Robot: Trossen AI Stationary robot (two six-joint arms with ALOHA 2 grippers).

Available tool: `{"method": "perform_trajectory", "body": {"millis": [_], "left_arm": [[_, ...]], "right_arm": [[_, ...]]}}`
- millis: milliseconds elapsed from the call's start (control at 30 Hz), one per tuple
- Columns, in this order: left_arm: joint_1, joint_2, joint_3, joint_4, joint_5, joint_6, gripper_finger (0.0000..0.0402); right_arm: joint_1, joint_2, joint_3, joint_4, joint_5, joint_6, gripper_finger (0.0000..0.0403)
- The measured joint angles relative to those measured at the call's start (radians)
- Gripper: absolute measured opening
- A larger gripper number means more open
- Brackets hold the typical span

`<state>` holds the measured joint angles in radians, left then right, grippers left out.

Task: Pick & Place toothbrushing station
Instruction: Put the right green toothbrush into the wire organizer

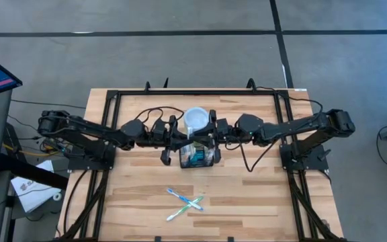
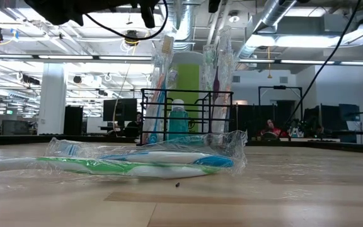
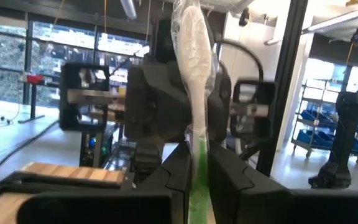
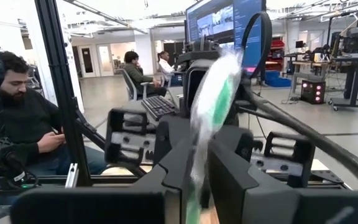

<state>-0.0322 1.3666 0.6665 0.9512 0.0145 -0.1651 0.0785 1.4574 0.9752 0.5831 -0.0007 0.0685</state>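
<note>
Toothbrushing station, a small black wire-mesh caddy with compartments, sits mid-table just in front of the white-inside cup, holding wrapped toothbrushes upright and a teal bottle. Left gripper is clamped on a plastic-wrapped green-and-white toothbrush above the caddy. Right gripper fingers sit either side of the same wrapped toothbrush; grip unclear. Two wrapped toothbrushes lie crossed near the front edge.

The small black wire-mesh caddy stood between the left gripper and right gripper; two plastic-wrapped toothbrushes lay crossed nearer the wooden desk front.
</note>
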Motion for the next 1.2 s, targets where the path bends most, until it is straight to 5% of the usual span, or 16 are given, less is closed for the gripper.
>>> {"method": "perform_trajectory", "body": {"millis": [1200], "left_arm": [[0.0, -0.266, -0.056, -0.244, -0.009, 0.058, 0.0026]], "right_arm": [[0.04, -0.067, 0.0, -0.18, -0.004, -0.069, 0.0048]]}}
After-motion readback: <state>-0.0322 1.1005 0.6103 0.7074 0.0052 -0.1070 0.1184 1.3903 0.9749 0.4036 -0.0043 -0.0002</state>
